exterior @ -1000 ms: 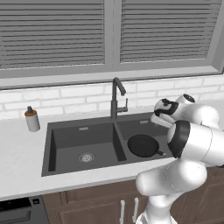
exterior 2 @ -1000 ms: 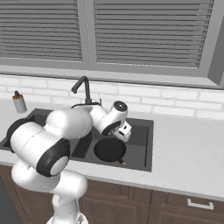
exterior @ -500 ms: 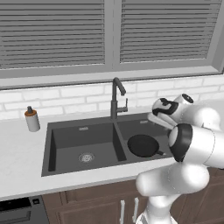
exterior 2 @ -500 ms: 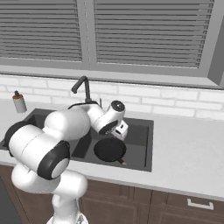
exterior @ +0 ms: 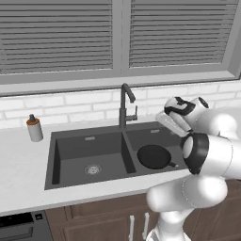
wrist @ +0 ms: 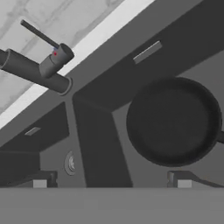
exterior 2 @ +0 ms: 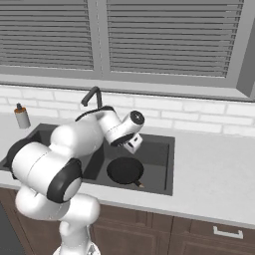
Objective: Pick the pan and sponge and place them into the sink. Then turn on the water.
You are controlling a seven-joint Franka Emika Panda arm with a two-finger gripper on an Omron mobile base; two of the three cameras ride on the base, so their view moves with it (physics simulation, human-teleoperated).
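Observation:
The black pan (exterior: 154, 156) (exterior 2: 125, 171) (wrist: 174, 121) lies flat on the floor of the right basin of the dark grey sink (exterior: 84, 139) (exterior 2: 160, 149) (wrist: 94, 144), with its thin handle pointing to the front right. My gripper (exterior: 165, 123) (exterior 2: 133, 144) (wrist: 111, 183) hangs above that basin's back part, clear of the pan. It is open, with its fingertips (wrist: 39, 183) wide apart and nothing between them. The dark faucet (exterior: 124, 106) (exterior 2: 91, 97) (wrist: 37, 72) stands behind the divider, and no water shows at its spout. The sponge is out of view.
A grey soap bottle (exterior: 34, 128) (exterior 2: 21, 116) with a brown cap stands on the counter left of the sink. A white brick wall and a window with blinds run behind the faucet. Light counter stretches to the right of the sink (exterior 2: 214, 169).
My hand has lifted a little and drifted toward the faucet side, away from the pan. The jaws stayed open and the pan has not moved.

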